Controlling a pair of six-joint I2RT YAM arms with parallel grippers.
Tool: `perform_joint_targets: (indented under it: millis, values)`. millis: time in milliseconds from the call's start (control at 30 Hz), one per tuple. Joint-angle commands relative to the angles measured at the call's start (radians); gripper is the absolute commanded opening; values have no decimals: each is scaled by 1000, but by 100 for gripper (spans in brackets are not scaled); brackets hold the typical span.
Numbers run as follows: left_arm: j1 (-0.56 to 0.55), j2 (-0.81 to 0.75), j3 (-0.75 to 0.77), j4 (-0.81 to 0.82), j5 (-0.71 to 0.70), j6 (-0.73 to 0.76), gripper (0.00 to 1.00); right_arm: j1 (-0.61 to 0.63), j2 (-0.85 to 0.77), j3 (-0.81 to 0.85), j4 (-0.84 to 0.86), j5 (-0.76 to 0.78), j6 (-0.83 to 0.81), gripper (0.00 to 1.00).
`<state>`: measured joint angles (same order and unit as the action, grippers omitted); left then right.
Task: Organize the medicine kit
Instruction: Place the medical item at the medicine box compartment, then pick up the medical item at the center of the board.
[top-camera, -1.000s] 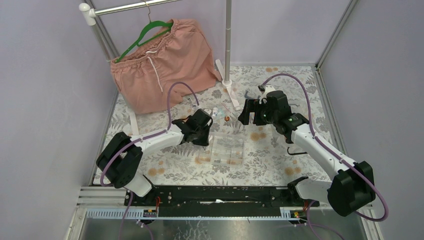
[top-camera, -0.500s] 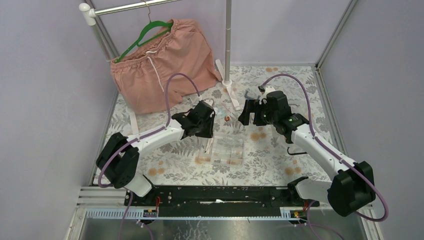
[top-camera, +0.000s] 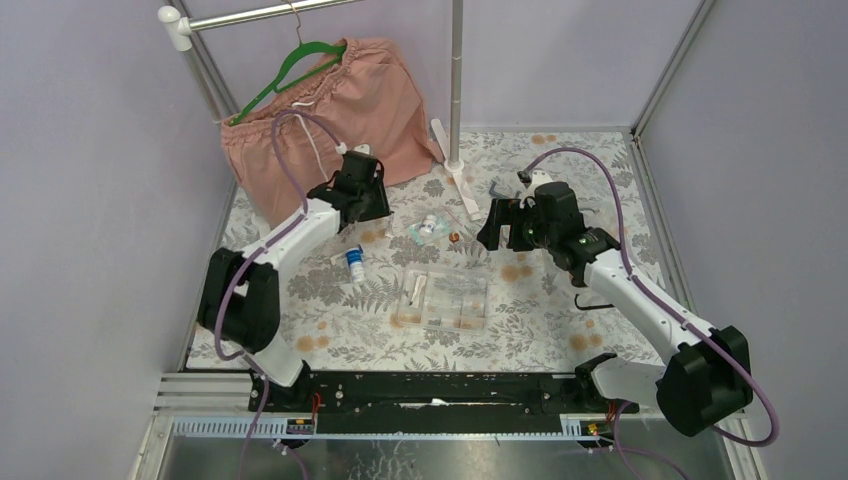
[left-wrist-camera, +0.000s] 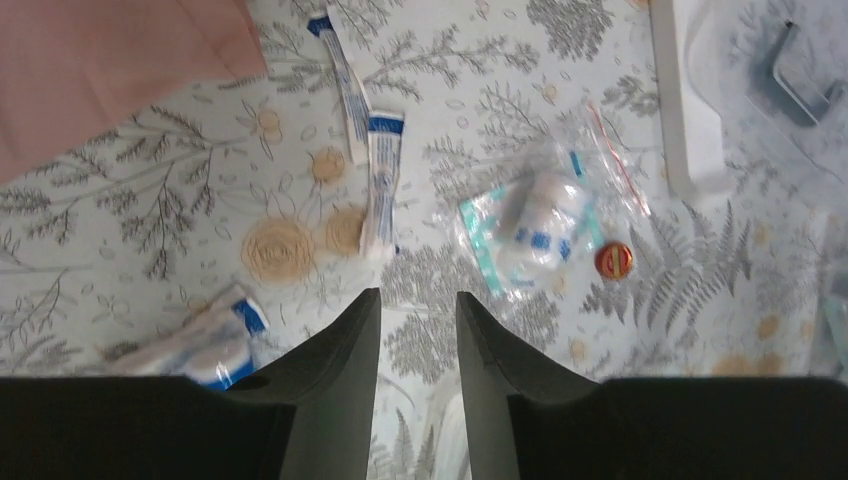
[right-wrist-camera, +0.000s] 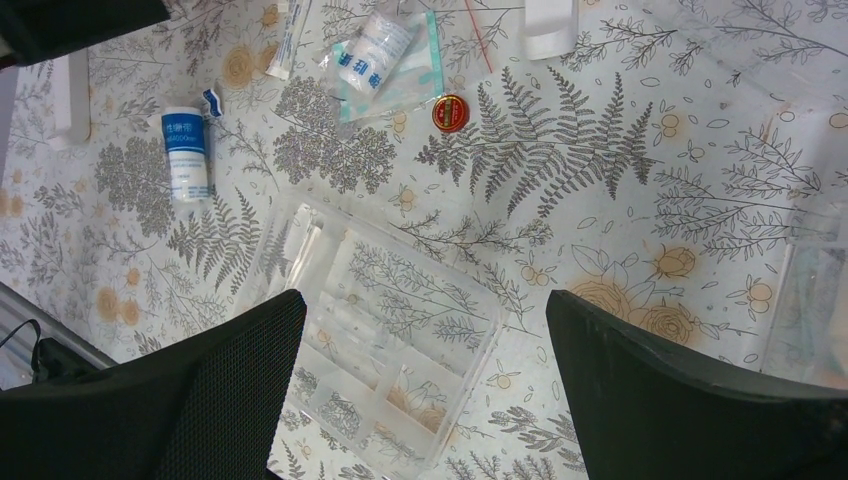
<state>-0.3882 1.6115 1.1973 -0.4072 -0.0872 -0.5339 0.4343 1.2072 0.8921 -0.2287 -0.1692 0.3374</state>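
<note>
Left gripper (left-wrist-camera: 418, 297) being drawn back from clear box (top-camera: 445, 297) to far-left, over sachets (left-wrist-camera: 372, 190); jaws being held slightly apart, empty; white item (top-camera: 415, 290) being left in box's left compartment, one piece judged stowed; bottle (top-camera: 355, 264), bagged bandage roll (top-camera: 428, 227), red tin (top-camera: 453, 237) being left outside; right gripper (right-wrist-camera: 425, 300) being held wide-spread, empty, above box; pink shorts (top-camera: 320, 120) being crowded by left arm; open room being left between box and loose items.

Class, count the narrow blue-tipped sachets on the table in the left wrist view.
3. One sachet lies nearest the pink shorts; the second sachet lies beside it, closer to the left gripper. A third lies at the lower left, beside the bottle.
</note>
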Motion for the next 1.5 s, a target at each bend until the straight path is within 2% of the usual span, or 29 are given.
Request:
perform_joint_targets:
  millis: [0,300,600,833,1100,1233,1467]
  values:
    - [37,110,40,82,-6,7,40,6,-39,11,1,-1,-10,100]
    - [51,272,113,121,20,126,38,5,-61,-1,-8,7,-14,100]
    - [51,375,206,113,-44,194,38,6,-70,-6,-12,14,-18,100]
    - [51,432,232,97,-32,207,37,5,-78,-11,-21,33,-24,100]
    - [49,445,221,85,-39,216,35,6,-77,-15,-18,32,-24,100]
    - [45,445,220,80,-38,215,26,5,-78,-15,-18,32,-22,100]
    - [43,351,202,52,-21,195,22,6,-77,-16,-15,35,-20,100]
